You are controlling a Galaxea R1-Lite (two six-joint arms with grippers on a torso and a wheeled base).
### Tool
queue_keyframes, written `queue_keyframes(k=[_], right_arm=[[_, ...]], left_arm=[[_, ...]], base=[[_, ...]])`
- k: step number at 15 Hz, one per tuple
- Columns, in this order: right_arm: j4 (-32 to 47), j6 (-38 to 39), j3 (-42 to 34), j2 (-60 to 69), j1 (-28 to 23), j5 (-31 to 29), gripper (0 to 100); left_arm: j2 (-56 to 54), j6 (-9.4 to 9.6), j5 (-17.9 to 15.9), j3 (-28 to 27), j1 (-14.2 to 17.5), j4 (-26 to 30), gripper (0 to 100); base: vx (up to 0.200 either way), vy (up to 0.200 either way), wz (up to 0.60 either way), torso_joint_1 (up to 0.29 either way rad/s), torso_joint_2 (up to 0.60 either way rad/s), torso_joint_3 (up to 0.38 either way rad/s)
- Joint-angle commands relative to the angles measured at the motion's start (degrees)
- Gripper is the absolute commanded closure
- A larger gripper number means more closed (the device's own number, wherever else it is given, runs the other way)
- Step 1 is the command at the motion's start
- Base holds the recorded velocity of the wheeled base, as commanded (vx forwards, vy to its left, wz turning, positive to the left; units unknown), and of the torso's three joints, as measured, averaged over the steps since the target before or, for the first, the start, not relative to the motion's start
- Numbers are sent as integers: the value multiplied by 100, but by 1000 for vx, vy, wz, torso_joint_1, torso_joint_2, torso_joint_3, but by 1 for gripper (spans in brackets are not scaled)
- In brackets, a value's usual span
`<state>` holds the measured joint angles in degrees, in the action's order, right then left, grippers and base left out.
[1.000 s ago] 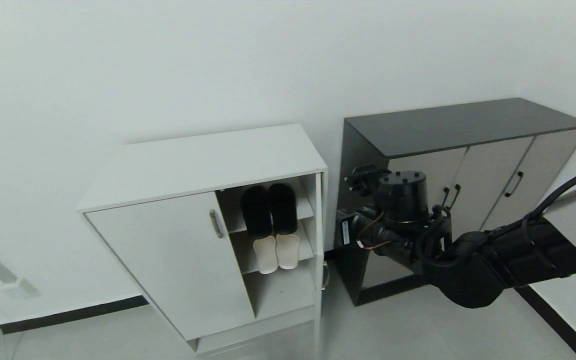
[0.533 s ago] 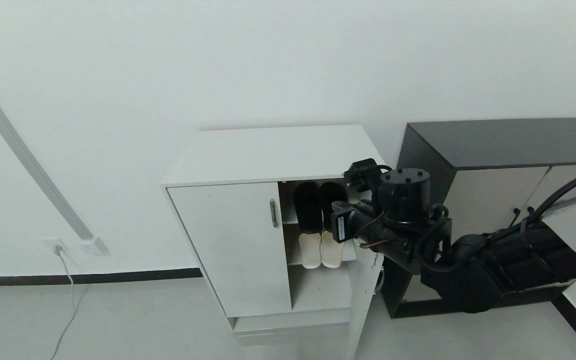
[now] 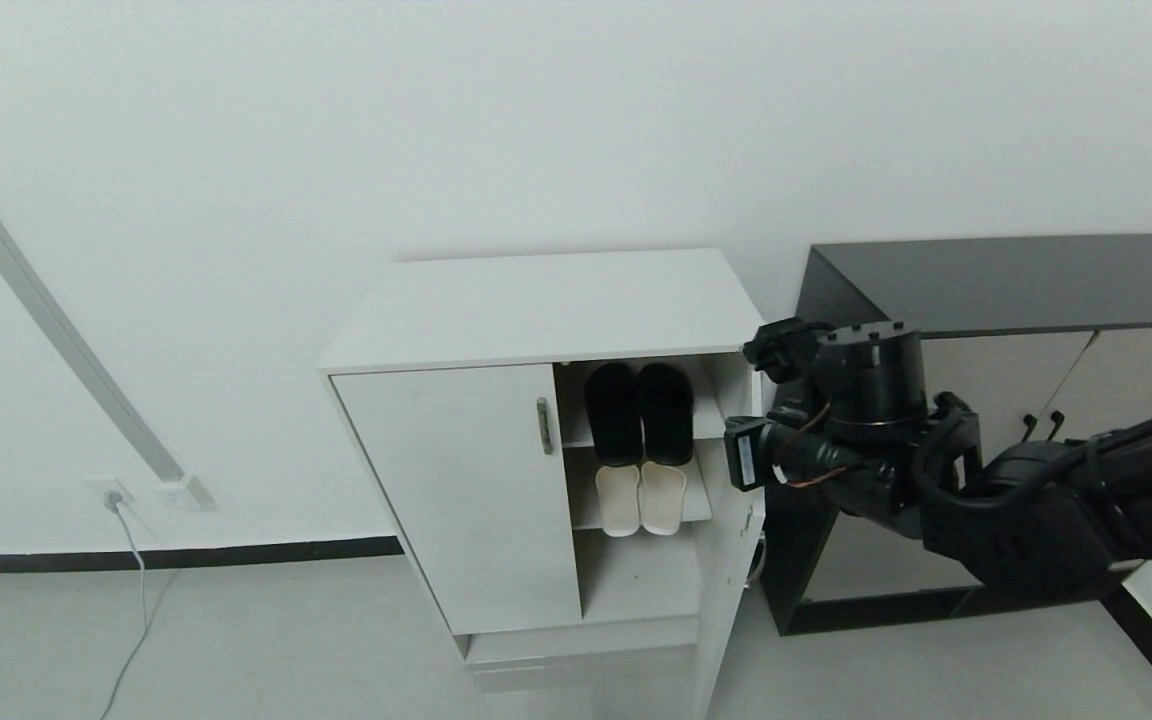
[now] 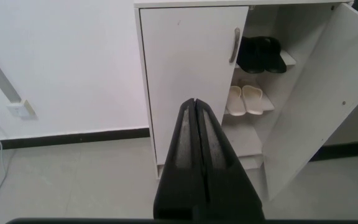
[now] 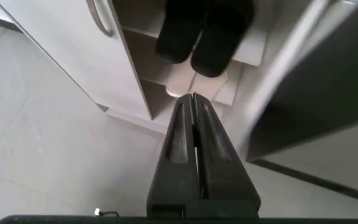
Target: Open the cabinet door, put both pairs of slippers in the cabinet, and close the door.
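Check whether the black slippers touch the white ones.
Apart. Left wrist view: black slippers lie on the upper shelf, white slippers on the shelf below, with a gap between.

**Both slipper pairs shelved, right door open**

The low white two-door cabinet point(image 3: 536, 310) stands against the wall. Its right door point(image 4: 316, 106) is swung wide open, seen edge-on in the head view. Its left door point(image 3: 456, 490) is shut, with an upright metal bar handle point(image 3: 542, 425) at its inner edge. In the open right half, the pair of black slippers point(image 3: 639, 412) lies side by side on the upper shelf. The pair of white slippers point(image 3: 640, 498) lies side by side on the shelf directly below.
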<state>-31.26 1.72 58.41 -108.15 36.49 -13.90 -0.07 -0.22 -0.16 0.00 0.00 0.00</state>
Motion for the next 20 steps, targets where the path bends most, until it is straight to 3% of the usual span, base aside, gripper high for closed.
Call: queue_keyframes(k=[1,9,14,20], right_arm=[[14,4,-189,321,-133,1,100],[-399,39,-963,137,-449,186,100],[-812,65,-910,-408,-449,186,100],[-1286,65,-207,-1111,-449,449,100]], left_arm=[[7,-4,-2,0,0,0,100],[7,4,-2,0,0,0,100],[7,-4,-2,0,0,0,100],[7,-4,-2,0,0,0,100]], base=[[0,0,0,0,0,0],[0,0,0,0,0,0],[0,0,0,0,0,0],[0,0,0,0,0,0]])
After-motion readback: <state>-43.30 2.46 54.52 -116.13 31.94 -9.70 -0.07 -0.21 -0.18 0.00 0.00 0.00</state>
